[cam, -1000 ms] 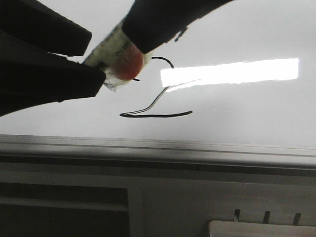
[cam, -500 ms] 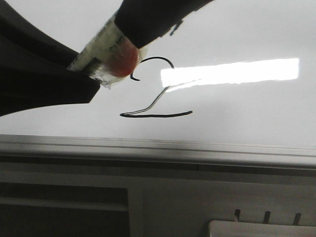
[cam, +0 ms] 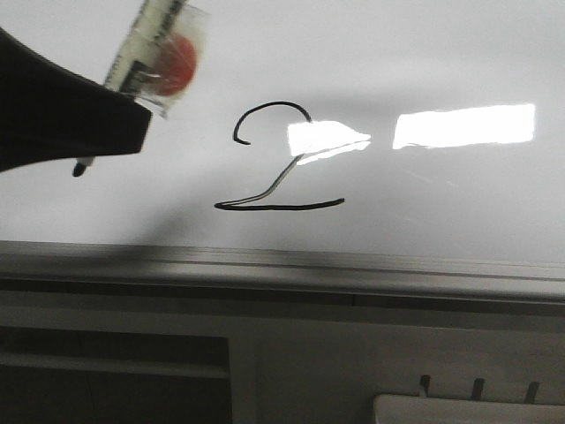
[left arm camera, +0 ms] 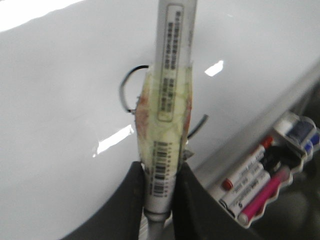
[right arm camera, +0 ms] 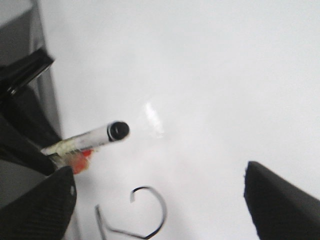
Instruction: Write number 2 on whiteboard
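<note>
In the front view, the number 2 sits on the whiteboard above its grey metal edge strip. The left gripper is at the board's left, apart from the figure, with broad bare board to the right.

In the left wrist view, the left gripper's fingers are clamped on a taped marker that covers part of the 2; a tray of markers lies past the board's edge.

In the right wrist view, the right gripper has its jaws wide apart, the 2 between them, touching nothing.
</note>
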Controlling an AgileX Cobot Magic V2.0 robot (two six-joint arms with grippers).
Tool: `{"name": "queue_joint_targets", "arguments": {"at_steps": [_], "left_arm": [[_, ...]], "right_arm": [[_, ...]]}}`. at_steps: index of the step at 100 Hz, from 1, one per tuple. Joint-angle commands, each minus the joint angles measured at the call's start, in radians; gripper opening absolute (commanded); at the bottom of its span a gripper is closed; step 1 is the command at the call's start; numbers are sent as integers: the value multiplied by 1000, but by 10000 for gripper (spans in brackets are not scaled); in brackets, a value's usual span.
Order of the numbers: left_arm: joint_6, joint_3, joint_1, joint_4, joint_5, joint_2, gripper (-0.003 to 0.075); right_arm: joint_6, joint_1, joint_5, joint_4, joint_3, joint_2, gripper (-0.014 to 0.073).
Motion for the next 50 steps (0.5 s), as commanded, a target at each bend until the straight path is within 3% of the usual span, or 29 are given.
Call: {"name": "queue_joint_targets", "arguments": {"at_steps": [1, 11, 25, 50], "left_arm": [[-10, -30, 68, -298, -78, 7, -21], [-10, -30, 135, -460, -36, 39, -21], [-10, -42, 152, -465, 72, 86, -21], [-10, -77, 152, -483, 82, 150, -20]], "right_arm": [[6, -38, -130, -5, -38, -74, 581], [46, -48, -141, -2, -38, -114, 561], [56, -48, -118, 1, -35, -123, 554], [79, -48, -59, 1, -35, -101, 554]]}}
